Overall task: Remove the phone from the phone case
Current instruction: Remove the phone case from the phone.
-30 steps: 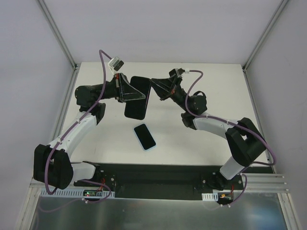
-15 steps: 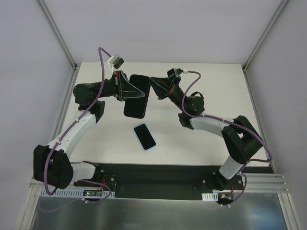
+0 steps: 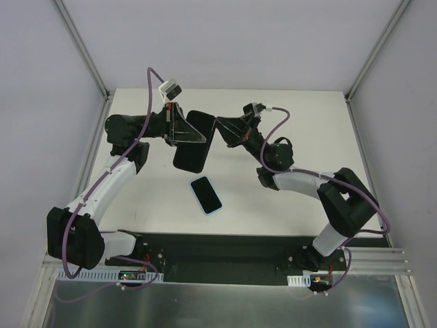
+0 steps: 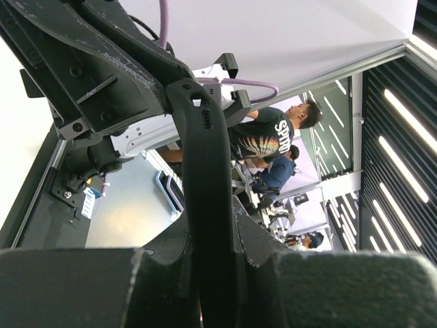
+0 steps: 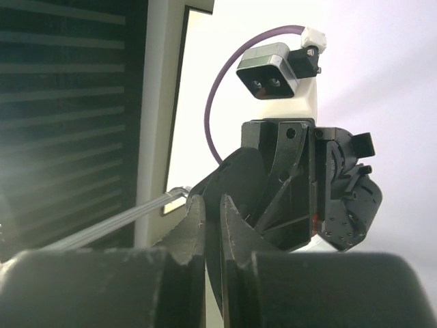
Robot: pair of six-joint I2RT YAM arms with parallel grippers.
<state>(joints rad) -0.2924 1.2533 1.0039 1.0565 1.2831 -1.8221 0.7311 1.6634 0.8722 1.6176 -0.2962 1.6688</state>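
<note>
The phone (image 3: 205, 195), black-screened with a light blue rim, lies flat on the white table (image 3: 307, 137) in front of both arms. Above it the empty black phone case (image 3: 193, 143) hangs in the air between the two grippers. My left gripper (image 3: 193, 135) is shut on the case's left side, and my right gripper (image 3: 217, 127) is shut on its upper right edge. The left wrist view has the case (image 4: 208, 164) edge-on, running up from my left gripper (image 4: 213, 236). In the right wrist view a thin edge of the case (image 5: 240, 179) sits in my right gripper (image 5: 213, 213).
White walls with metal corner posts (image 3: 85, 55) close in the table at the back and sides. A black base strip (image 3: 218, 249) runs along the near edge. Purple cables (image 3: 151, 89) loop above both wrists.
Both grippers, still clamped on the case, have shifted slightly. The left wrist has twisted a little and the right wrist has hardly moved. The phone has not moved.
</note>
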